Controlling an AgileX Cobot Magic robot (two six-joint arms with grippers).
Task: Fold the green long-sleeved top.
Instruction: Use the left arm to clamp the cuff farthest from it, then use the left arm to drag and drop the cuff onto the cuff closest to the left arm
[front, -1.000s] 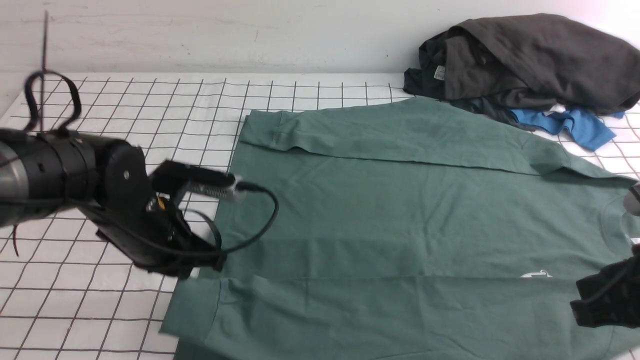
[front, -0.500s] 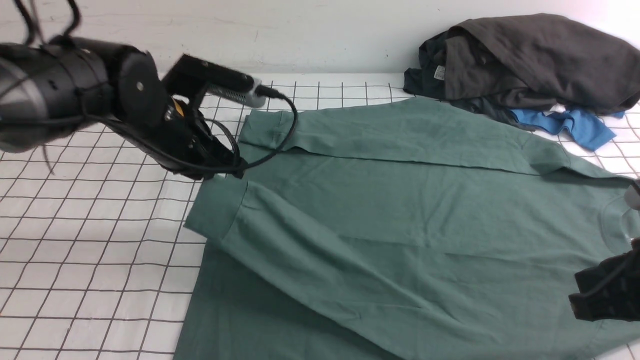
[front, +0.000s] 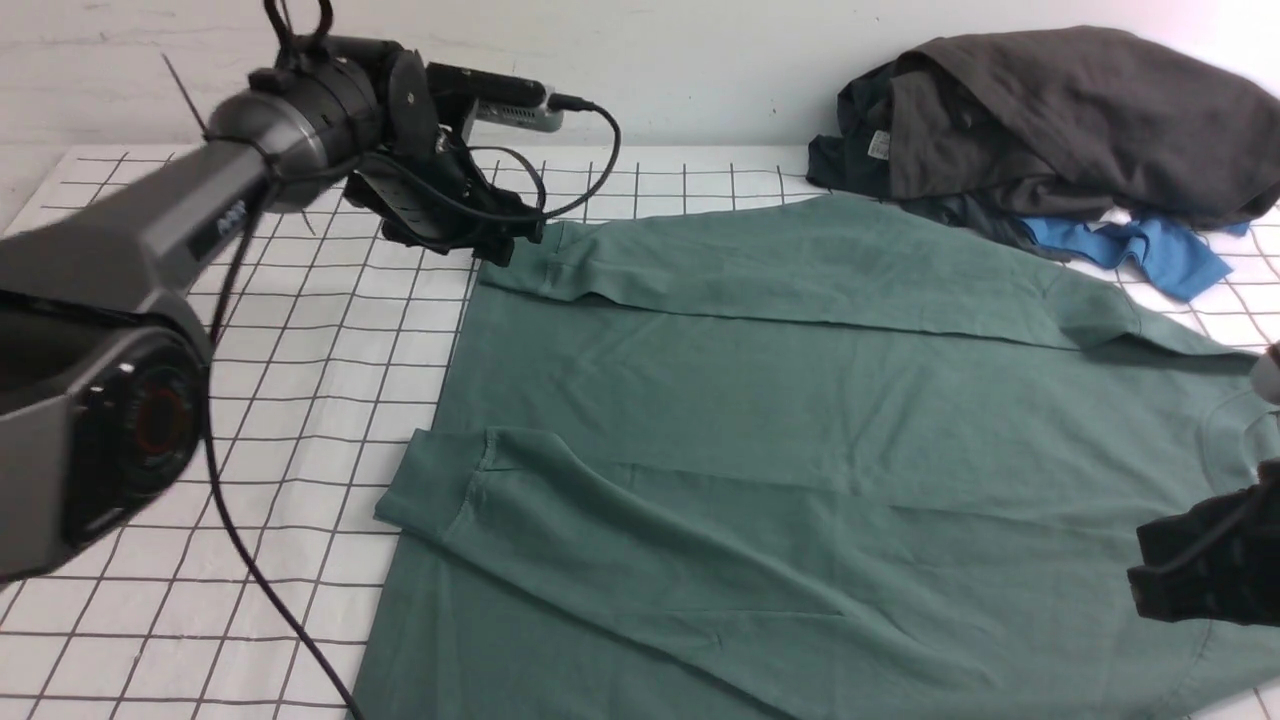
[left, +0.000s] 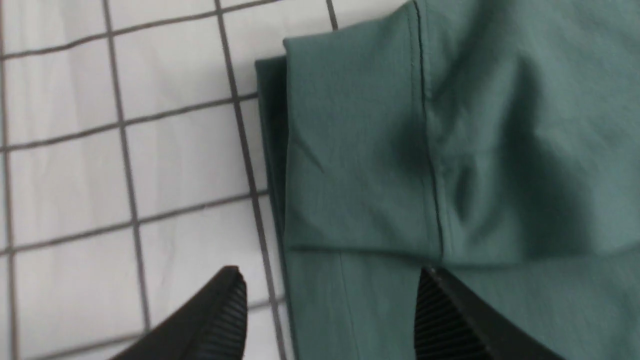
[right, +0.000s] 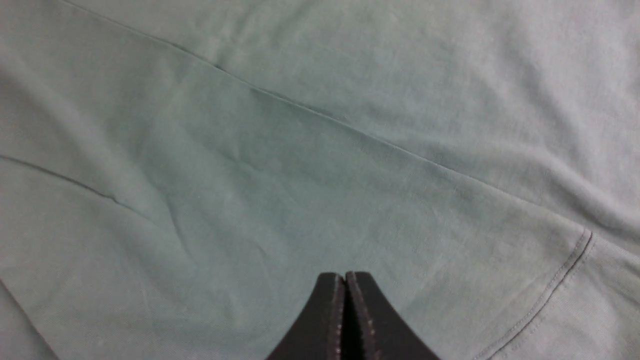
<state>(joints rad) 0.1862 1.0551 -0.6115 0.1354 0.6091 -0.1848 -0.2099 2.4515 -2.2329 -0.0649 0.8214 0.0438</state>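
The green long-sleeved top (front: 800, 420) lies spread flat on the gridded table, both sleeves folded across its body. The near sleeve's cuff (front: 435, 490) lies at the top's left edge. The far sleeve's cuff (front: 530, 258) also shows in the left wrist view (left: 350, 155). My left gripper (front: 500, 245) hovers open and empty at that far cuff, its fingertips (left: 227, 300) spread over the cloth edge. My right gripper (front: 1200, 575) is shut and empty above the cloth at the front right; the right wrist view shows its closed tips (right: 345, 285) over plain green cloth (right: 300, 150).
A heap of dark grey-black clothes (front: 1050, 120) with a bright blue garment (front: 1140, 250) sits at the back right, touching the top's far edge. The white gridded cloth (front: 300, 400) covers the table to the left. A wall runs along the back.
My left gripper carried the near sleeve's cuff up and inward over the body, let it drop there, then moved on to the far cuff, open. My right gripper barely moved.
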